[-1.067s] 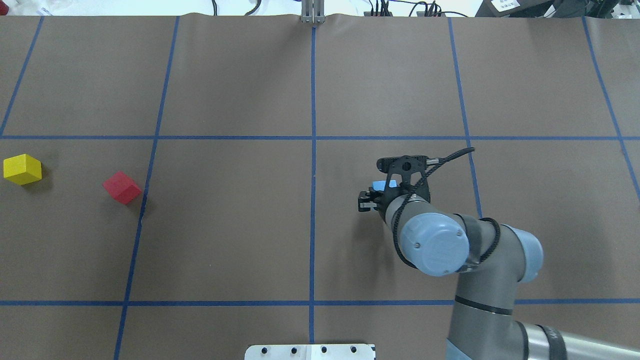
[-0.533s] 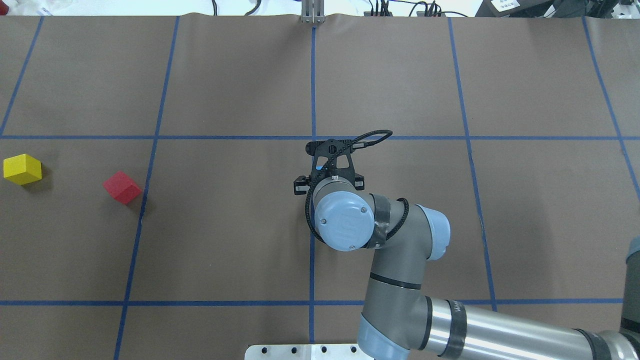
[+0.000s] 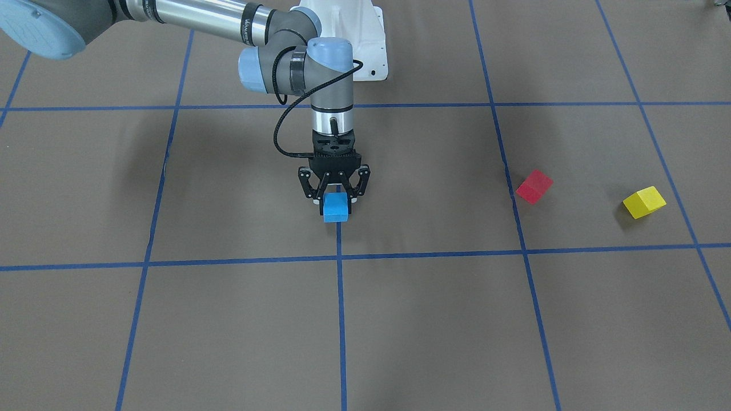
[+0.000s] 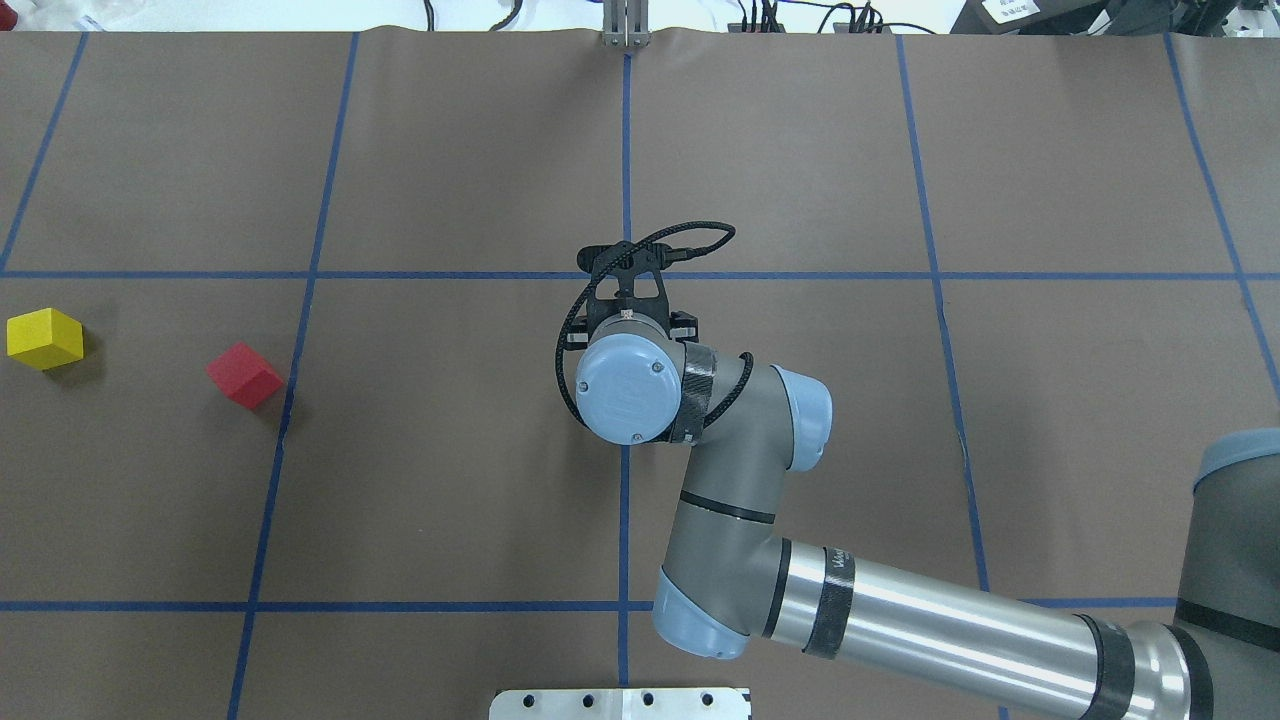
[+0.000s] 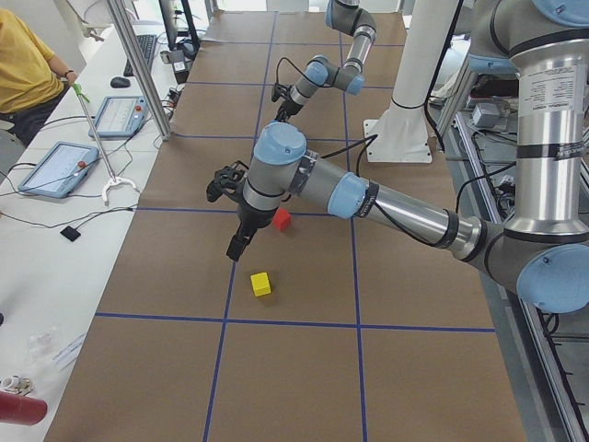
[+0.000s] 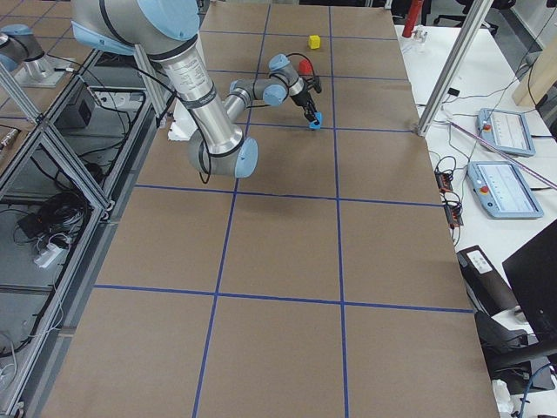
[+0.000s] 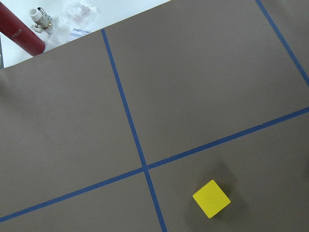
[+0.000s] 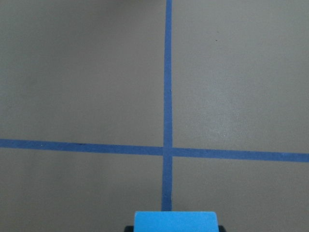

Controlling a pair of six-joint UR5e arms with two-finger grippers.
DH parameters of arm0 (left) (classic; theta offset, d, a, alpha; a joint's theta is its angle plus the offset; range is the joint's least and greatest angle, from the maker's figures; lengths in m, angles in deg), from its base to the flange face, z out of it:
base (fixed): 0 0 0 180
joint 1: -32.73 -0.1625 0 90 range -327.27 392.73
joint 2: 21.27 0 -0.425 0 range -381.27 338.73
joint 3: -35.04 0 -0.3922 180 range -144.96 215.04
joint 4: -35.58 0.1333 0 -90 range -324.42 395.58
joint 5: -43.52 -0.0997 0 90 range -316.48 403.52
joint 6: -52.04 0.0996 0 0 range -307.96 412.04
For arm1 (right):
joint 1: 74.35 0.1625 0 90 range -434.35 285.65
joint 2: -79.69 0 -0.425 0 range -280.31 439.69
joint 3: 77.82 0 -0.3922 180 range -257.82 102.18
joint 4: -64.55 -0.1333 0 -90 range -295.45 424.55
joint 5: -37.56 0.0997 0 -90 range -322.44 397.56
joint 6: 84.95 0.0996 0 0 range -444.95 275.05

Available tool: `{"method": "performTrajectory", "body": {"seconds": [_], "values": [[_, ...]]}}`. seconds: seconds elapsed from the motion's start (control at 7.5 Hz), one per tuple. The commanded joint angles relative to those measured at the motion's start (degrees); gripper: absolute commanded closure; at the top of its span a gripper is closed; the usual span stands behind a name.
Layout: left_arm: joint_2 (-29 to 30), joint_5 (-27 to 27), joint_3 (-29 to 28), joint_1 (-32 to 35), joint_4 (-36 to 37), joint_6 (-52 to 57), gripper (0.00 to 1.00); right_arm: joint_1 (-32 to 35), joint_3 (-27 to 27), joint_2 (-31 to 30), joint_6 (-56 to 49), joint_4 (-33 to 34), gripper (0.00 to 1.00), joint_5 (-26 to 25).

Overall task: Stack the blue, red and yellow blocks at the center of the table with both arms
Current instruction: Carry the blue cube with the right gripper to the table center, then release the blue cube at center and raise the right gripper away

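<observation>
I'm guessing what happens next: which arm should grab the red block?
Left. The left tool hangs empty, high above the table, while the right tool is at the table's center, shut on the blue block.

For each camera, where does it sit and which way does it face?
Front-facing: across the table, facing the robot; right gripper holds blue block.
Overhead: behind the robot, looking down; right arm hides that block.
Exterior left: table's left end; left gripper high above table.
Exterior right: table's right end; right arm nearest.
Left wrist: down onto yellow block; no gripper shows.
Right wrist: down past blue block onto tape cross.
Shared: front-facing and overhead both show red block.
</observation>
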Motion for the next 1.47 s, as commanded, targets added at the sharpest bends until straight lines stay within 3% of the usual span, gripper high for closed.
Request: {"method": "performTrajectory", "body": {"seconds": [0.0, 0.13, 0.27, 0.4, 0.53, 1.2, 1.33], "values": [[0.1, -0.1, -0.2, -0.1, 0.0, 0.0, 0.00, 0.2, -0.6, 0.6, 0.5, -0.1, 0.83, 0.8], [0.1, 0.0, -0.1, 0.0, 0.0, 0.0, 0.00, 0.2, -1.0, 0.6, 0.5, 0.0, 0.74, 0.8], [0.1, -0.1, -0.1, -0.1, 0.0, 0.0, 0.00, 0.2, -1.9, 0.6, 0.8, -0.1, 0.49, 0.8], [0.1, 0.0, -0.1, -0.1, 0.0, 0.0, 0.00, 0.1, -2.2, 0.6, 0.8, -0.1, 0.13, 0.6], [0.1, -0.1, -0.1, -0.1, 0.0, 0.0, 0.00, -0.1, -2.2, 0.7, 1.6, -0.1, 0.01, 0.6], [0.1, -0.1, 0.0, -0.1, 0.0, 0.0, 0.00, -0.1, -1.8, 1.8, 2.7, -0.2, 0.01, 0.8], [0.6, 0.0, 0.2, -0.1, -0.1, 0.0, 0.00, 2.2, -0.5, 1.9, 2.1, -0.1, 0.01, 3.5]]}}
